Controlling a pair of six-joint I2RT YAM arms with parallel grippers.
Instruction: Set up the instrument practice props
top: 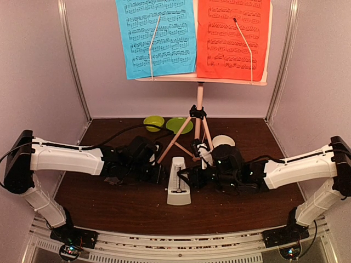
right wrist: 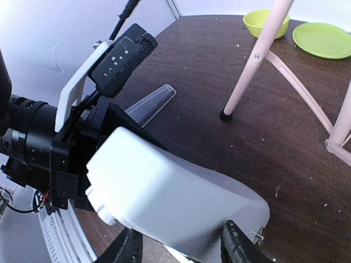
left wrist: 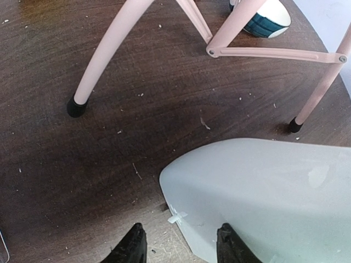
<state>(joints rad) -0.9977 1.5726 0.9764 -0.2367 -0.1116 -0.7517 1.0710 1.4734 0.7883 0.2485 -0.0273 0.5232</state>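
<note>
White plastic, the metronome [top: 178, 189] sits at the centre of the dark wooden table [top: 109, 211], just below the tripod legs [top: 175, 142] of the pale pink music stand [top: 200, 98]. The left gripper [top: 160, 174] lies just to the metronome's left, and the right gripper [top: 190, 178] is close against its right side. In the left wrist view the jaws stand wide, with the metronome's near edge between them. In the right wrist view the jaws are equally wide, astride the white body; whether the pads actually press it is hard to tell. At the top of the overhead frame the blue page [top: 156, 35] and the red page [top: 233, 38] rest side by side on the stand's shelf. A green bowl [top: 153, 121], a green plate [top: 176, 125] and a small white bowl [top: 222, 141] lie around the legs.
</note>
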